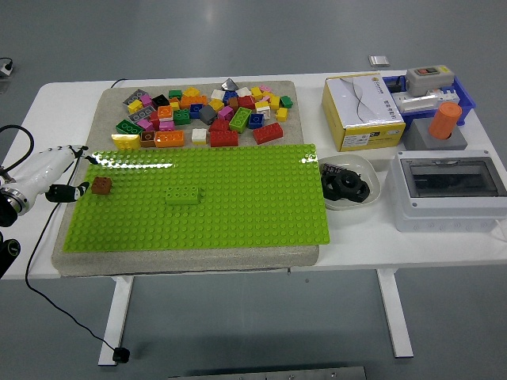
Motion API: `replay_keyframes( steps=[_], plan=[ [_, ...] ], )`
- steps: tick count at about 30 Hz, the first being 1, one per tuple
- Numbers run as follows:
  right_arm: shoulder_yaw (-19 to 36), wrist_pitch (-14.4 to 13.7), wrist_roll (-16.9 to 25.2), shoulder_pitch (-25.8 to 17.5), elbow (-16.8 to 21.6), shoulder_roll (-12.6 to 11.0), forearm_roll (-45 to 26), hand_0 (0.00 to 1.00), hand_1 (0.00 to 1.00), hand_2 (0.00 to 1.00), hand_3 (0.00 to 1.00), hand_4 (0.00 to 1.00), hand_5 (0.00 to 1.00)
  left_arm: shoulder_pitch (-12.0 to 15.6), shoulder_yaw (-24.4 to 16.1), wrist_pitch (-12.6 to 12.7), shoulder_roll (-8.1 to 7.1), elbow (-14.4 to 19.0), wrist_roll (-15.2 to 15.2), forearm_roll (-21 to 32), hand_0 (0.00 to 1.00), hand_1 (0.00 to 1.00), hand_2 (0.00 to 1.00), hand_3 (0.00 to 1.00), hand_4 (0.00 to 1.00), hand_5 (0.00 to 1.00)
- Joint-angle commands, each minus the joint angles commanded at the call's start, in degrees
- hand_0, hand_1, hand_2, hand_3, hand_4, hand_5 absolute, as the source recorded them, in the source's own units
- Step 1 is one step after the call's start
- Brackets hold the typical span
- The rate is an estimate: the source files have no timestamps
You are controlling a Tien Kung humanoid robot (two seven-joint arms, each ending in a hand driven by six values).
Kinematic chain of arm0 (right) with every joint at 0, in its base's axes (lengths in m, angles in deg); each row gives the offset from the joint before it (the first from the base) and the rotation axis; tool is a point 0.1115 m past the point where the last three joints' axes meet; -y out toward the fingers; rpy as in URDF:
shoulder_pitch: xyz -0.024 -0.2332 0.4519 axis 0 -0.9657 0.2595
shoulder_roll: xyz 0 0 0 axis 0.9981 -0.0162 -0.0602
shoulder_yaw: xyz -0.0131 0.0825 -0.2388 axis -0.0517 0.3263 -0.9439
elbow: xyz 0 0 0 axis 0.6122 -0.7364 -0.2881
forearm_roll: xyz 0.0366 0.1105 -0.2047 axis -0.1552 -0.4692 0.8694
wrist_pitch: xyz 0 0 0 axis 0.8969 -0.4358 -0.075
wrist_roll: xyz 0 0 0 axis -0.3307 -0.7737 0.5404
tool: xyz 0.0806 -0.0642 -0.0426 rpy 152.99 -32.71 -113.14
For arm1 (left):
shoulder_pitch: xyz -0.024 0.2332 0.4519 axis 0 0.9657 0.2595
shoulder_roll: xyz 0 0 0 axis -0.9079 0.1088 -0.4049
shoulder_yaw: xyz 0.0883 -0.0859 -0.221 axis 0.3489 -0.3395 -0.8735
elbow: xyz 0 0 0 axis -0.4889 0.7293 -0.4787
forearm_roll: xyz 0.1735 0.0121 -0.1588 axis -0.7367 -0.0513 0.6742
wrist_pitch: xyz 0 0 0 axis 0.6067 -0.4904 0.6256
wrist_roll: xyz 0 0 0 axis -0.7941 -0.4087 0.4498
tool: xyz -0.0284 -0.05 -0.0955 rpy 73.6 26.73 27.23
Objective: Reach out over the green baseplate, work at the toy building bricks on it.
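I have a single head view — mounted high on the robot's side, facing forward and down. It stands well back, taking in the whole white table (47, 103) and surrounding floor.

Looks like a lab/test bench: white table (198, 265) w/ electrical enclosure (449, 192), grey floor, trailing cable (47, 305).

White left hand (49, 170) — black fingertips.

Green baseplate (238, 206) mostly bare: open studs right of and nearer than green brick (183, 195). Brown brick (101, 185) near baseplate's left edge. Loose brick pile (202, 115) crowds strip beyond baseplate. White bowl (348, 180) just beside baseplate's right edge.
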Motion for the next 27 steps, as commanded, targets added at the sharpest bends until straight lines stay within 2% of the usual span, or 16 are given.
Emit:
replay_keyframes(
  steps=[7, 21, 22, 26, 27],
  plan=[
    [-0.3, 0.0, 0.0, 0.2, 0.0, -0.1, -0.1, 0.689, 0.646, 0.746, 0.736, 0.731, 0.858, -1.3, 2.3, -0.3, 0.71, -1.8, 0.3, 0.7, 0.942, 0.963, 0.962, 0.71, 0.604, 0.002],
    [-0.6, -0.1, 0.2, 0.4, 0.0, -0.4, -0.3, 0.69, 0.644, 0.745, 0.735, 0.732, 0.855, -2.6, 5.3, -2.0, -0.13, -1.6, 0.7, 3.1, 0.944, 0.964, 0.964, 0.699, 0.572, 0.002],
    [-0.6, -0.1, 0.2, 0.4, 0.0, -0.4, -0.3, 0.691, 0.644, 0.743, 0.736, 0.732, 0.854, -2.6, 5.4, -2.1, -0.18, -1.6, 0.7, 3.2, 0.946, 0.967, 0.968, 0.714, 0.626, 0.002],
    [-0.6, -0.1, 0.2, 0.5, 0.0, -0.5, -0.3, 0.691, 0.644, 0.743, 0.736, 0.732, 0.854, -2.9, 5.5, -2.3, -0.31, -1.7, 0.6, 3.3, 0.946, 0.967, 0.968, 0.714, 0.626, 0.002],
    [-0.7, -0.1, 0.2, 0.5, 0.0, -0.5, -0.3, 0.692, 0.643, 0.743, 0.736, 0.733, 0.854, -2.9, 5.5, -2.4, -0.32, -1.7, 0.6, 3.3, 0.949, 0.97, 0.973, 0.763, 0.815, 0.002]
  ],
)
